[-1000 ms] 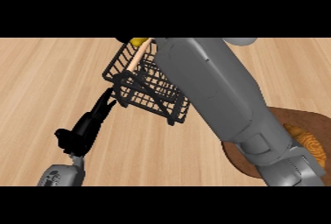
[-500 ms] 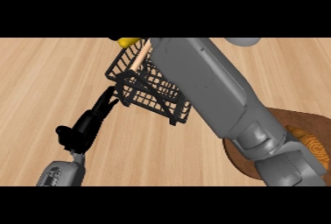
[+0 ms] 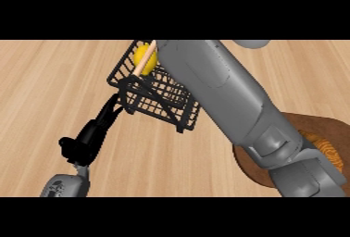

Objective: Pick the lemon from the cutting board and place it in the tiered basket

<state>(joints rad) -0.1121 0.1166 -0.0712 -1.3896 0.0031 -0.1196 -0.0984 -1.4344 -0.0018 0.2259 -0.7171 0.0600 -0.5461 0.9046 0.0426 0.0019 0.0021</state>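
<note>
While the light wooden counter (image 3: 54, 92) fills the whole view with its plank grain running up and down, the black wire basket (image 3: 160, 99) sits near the top centre, and the lemon (image 3: 145, 54) shows yellow inside its far end, up against the wire. A pale wooden handle (image 3: 144, 64) crosses just in front of the lemon. The right forearm (image 3: 226, 102) sweeps in big and grey from the lower right, passing over the basket's right side and running off the top; the right hand itself is hidden past the frame, so I cannot tell how its fingers stand. Under that arm, at the right, a brown cutting board (image 3: 318, 134) lies on the counter. Over on the left, the left hand (image 3: 92, 134) reaches up with fingers closed around the basket's near left corner, gripping it.
</note>
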